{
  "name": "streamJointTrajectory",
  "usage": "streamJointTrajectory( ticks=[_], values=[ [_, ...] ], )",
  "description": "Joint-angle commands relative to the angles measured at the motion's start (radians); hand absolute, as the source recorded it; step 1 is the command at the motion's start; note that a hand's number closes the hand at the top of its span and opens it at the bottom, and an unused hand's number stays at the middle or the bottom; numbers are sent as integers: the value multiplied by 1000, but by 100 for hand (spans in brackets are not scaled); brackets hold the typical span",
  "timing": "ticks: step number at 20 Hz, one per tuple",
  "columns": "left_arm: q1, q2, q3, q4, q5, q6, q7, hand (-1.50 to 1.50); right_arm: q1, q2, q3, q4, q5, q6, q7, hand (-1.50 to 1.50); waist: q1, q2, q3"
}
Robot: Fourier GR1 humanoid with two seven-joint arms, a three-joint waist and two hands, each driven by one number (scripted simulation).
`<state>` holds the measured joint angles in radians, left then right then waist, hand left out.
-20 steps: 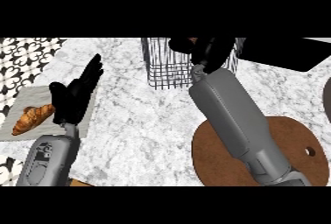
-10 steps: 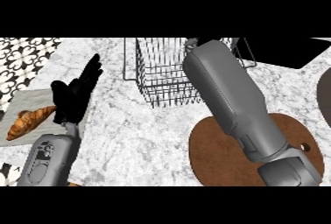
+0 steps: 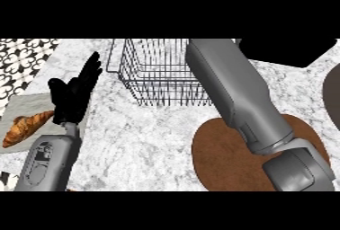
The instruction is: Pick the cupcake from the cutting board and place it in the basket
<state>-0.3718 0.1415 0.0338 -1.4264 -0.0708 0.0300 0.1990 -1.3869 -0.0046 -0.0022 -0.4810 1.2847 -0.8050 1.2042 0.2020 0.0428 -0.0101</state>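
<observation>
Marble desk (image 3: 153,134) carries the wire basket (image 3: 159,72) beyond the round cutting board (image 3: 225,166). Right forearm stretches over the basket; its hand and the cupcake are out of sight. Left hand (image 3: 69,96) rests open, fingers up.

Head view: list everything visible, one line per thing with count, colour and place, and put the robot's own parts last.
Basket: one, dark wire, on the counter at top centre.
Cutting board: one, round, brown, lower right, partly under the right forearm.
Croissant: one, golden brown, at the left edge on a pale grey plate.
Counter: one, white and grey marble, across the view.
Patterned floor: black and white, top left corner.
Black object: one, top right corner; cannot tell what it is.
Cupcake: none visible.
Left hand: one, black, open, fingers up, resting at left.
Right forearm: one, grey, reaching past the basket's right side; its hand is out of view.
</observation>
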Motion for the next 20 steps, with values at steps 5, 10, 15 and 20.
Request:
streamJointTrajectory(
  ticks=[5, 10, 15, 20],
  values=[
    [0, -14, -2, 17, -9, 15, -19, 0, -75, 4, -42, 148, 33, -40, 257, 150, -6, 3, 1],
    [4, 11, 17, 28, -8, 8, -22, 0, -59, 4, -55, 199, 35, -122, 252, 150, -23, -1, 4],
    [-6, 15, 30, 30, 2, 6, -30, 0, -83, 4, -86, 225, 1, -179, 229, 150, -32, -5, 5],
    [19, 0, 17, 29, -4, 13, -26, 0, -100, 4, 14, 438, 109, 123, 118, 150, -43, -12, -2]
  ],
)
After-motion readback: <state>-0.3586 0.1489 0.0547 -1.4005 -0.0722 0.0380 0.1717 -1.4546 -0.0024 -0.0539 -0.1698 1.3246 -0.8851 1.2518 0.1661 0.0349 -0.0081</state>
